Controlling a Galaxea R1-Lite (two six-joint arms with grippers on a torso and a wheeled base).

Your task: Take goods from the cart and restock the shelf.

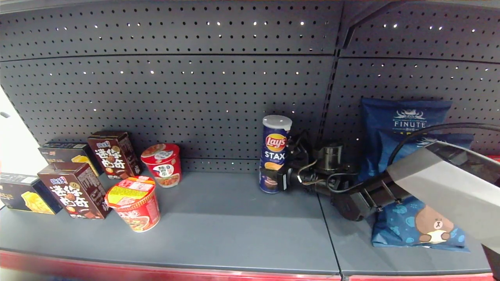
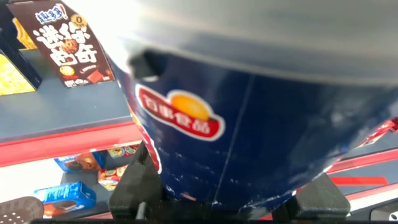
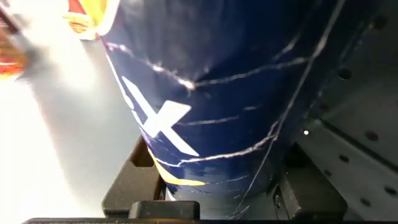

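Currently clamps jaws of left gripper [image 2: 227, 190] on a dark blue can [image 2: 267, 112] | shows brown boxes [image 1: 113, 154], noodle cups [image 1: 134, 203] at shelf [image 1: 234, 218] left | grips upright chip can [image 1: 275, 144] low, mid-shelf, between jaws of right gripper [image 1: 271, 180] | has blue bags [image 1: 406, 117] just right.

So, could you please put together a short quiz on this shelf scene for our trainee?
1. True or false: the blue chip can stands upright on the shelf.
2. The right hand holds the can: A) near its base, B) at its lid.
3. How many red noodle cups stand on the shelf, left of the can?
Key: 1 true; 2 A; 3 two.
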